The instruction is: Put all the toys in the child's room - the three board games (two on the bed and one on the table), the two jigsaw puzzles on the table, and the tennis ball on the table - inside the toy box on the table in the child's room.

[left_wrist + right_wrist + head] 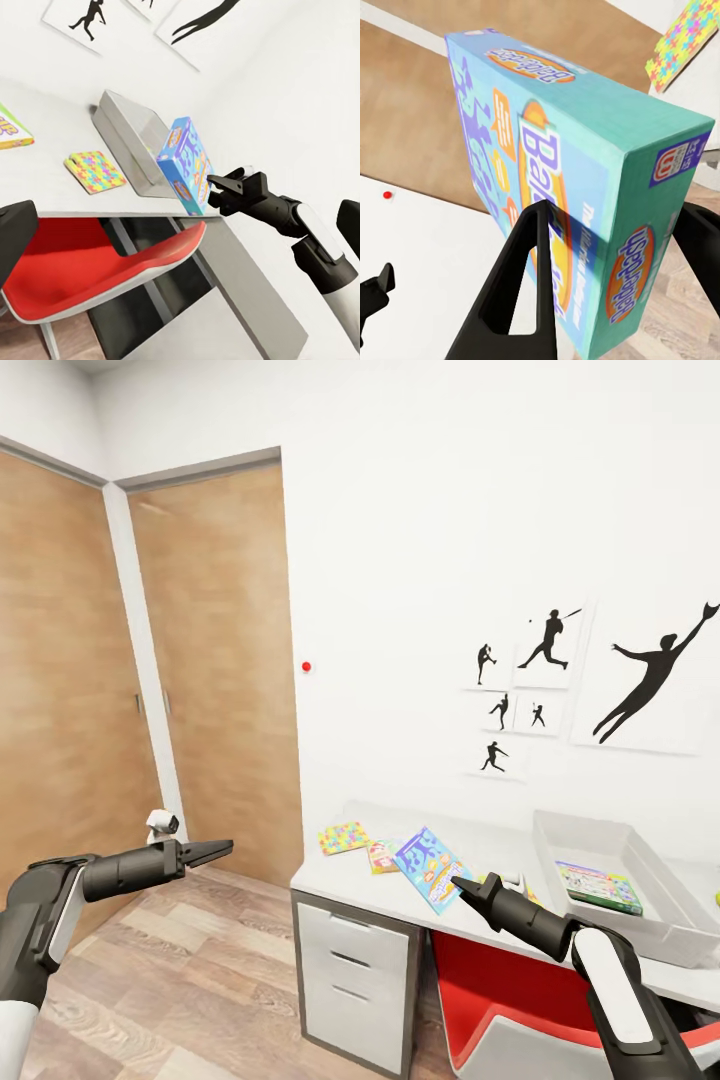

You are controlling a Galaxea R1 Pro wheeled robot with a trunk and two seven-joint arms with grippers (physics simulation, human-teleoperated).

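The right gripper (462, 884) holds the blue board game (432, 868) above the white worktop (350, 875). In the right wrist view, one finger (529, 285) lies across the printed face of the box (562, 187) and the other sits at its far edge, so the fingers are clamped on the box. In the left wrist view the same box (185, 165) stands tilted on edge in the right gripper (217, 191), just beside the near end of the toy box (131, 139).

The toy box (650, 920), a shallow light grey bin, rests on the worktop toward the right. A green-edged board game (598, 887) lies flat inside it. A small part of a yellow-green object (716, 899) shows at the right border of the head view, beyond the bin; it cannot be identified with certainty.

One jigsaw puzzle (345, 837) lies flat near the left end of the worktop. A second flat item (382, 855) lies next to it, partly covered by the held box. The left wrist view shows a jigsaw puzzle (94, 171) flat on the worktop, near the bin.

The left gripper (215, 851) hangs over the wood floor (190, 980), well apart from the worktop, in front of the brown doors (215, 660). Its fingers are wide open and hold nothing.

A red chair (97, 266) sits under the worktop. Black silhouette pictures (650, 680) hang on the wall.
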